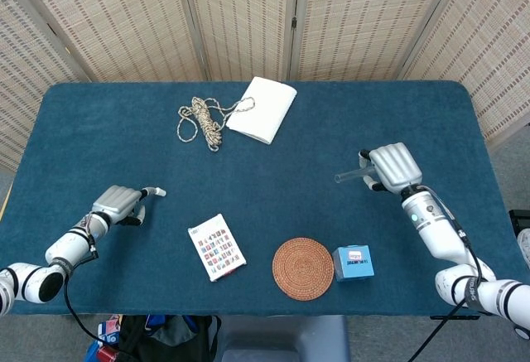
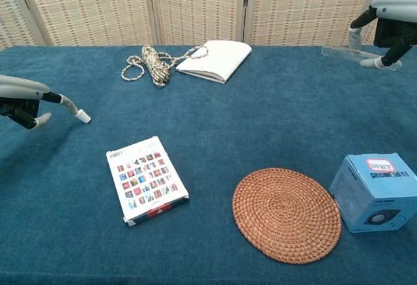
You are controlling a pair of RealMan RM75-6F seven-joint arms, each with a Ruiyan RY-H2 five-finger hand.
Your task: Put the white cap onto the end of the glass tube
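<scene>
The blue-carpeted bench [image 1: 273, 171] is carrying both task things well apart: the right robot hand [image 1: 396, 167] is clamping the clear glass tube [image 2: 345, 53] above the bench's right side, long axis roughly level, free end pointing toward the left arm. The left robot hand [image 1: 120, 203] is touching the small white cap [image 2: 83, 116] with one outstretched fingertip; whether it is gripping the cap I cannot tell.

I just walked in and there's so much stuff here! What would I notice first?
Probably the two robot hands at opposite sides of the blue table: the right hand holds a glass tube pointing inward, and the left hand reaches out with a tiny white cap at one fingertip. Near the front edge sit a round woven mat with a blue box beside it.
</scene>
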